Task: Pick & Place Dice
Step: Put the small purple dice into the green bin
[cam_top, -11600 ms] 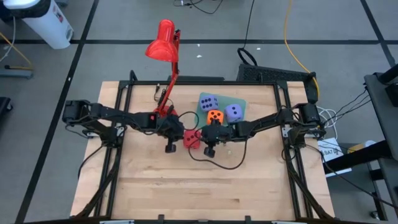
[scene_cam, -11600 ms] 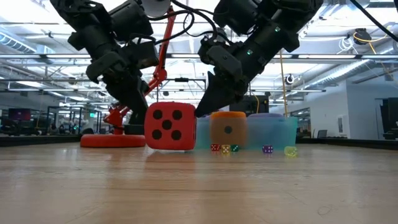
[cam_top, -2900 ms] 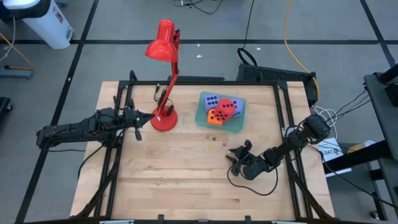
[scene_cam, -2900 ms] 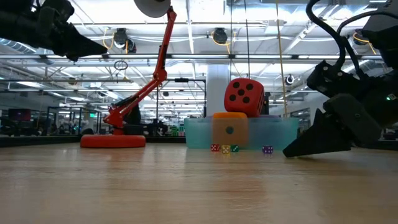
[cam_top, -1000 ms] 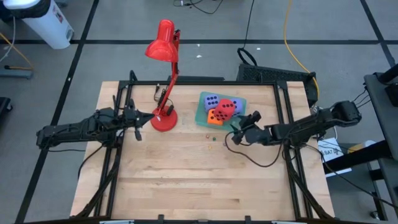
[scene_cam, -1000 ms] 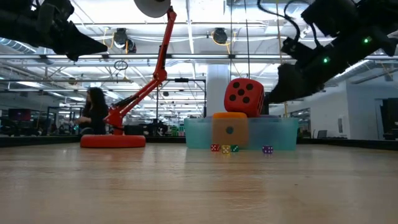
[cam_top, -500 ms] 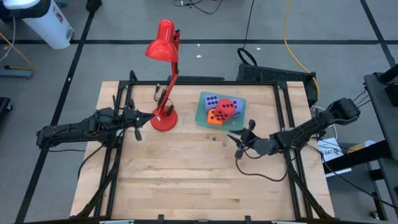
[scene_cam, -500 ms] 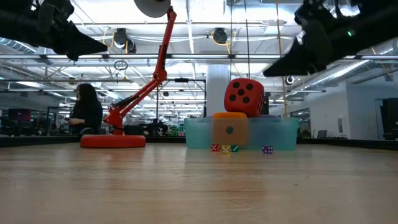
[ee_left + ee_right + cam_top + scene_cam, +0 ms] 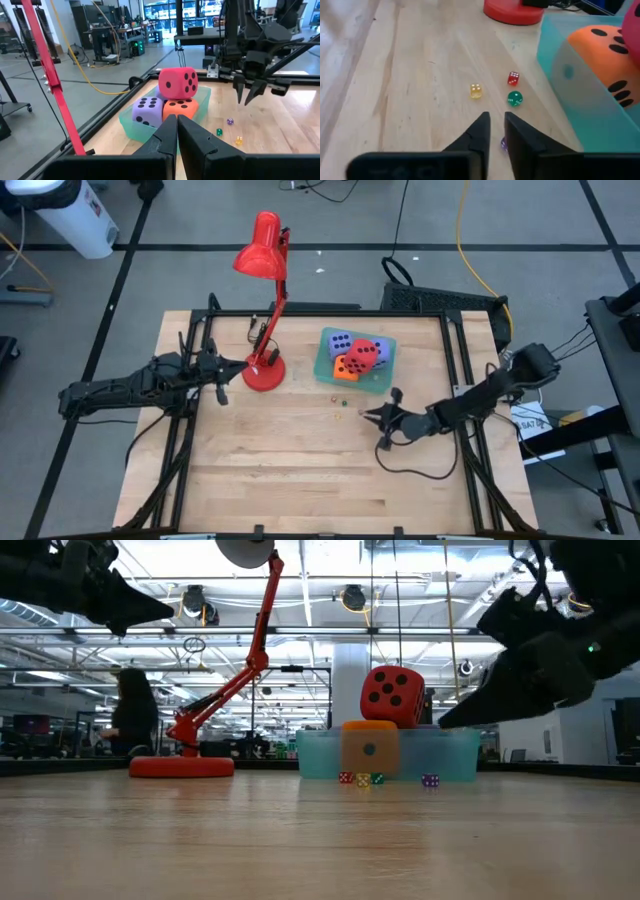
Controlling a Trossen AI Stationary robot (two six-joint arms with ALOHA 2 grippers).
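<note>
A teal tray [image 9: 385,378] stands on the table's far middle and holds the dice. A red die [image 9: 365,354] rests on top of an orange die [image 9: 344,367] and a purple die [image 9: 337,342]. My right gripper [image 9: 372,416] hovers above the table just near of the tray's right corner, slanting down. Its fingers [image 9: 484,125] are nearly closed with nothing between them. My left gripper [image 9: 238,366] waits shut and empty beside the red lamp's base [image 9: 264,375], raised off the table.
Tiny coloured dice lie on the wood in front of the tray: yellow [image 9: 476,90], red [image 9: 513,78], green [image 9: 515,98], and a purple one [image 9: 230,121] below my right fingers. A black cable [image 9: 405,468] loops from the right arm above the table. The near half is bare wood.
My right gripper has moved from in front of the tray's middle toward the right. It has tipped to slant downward, and its fingers have opened from shut to a narrow gap. The big red die has moved from the table onto the dice in the tray.
</note>
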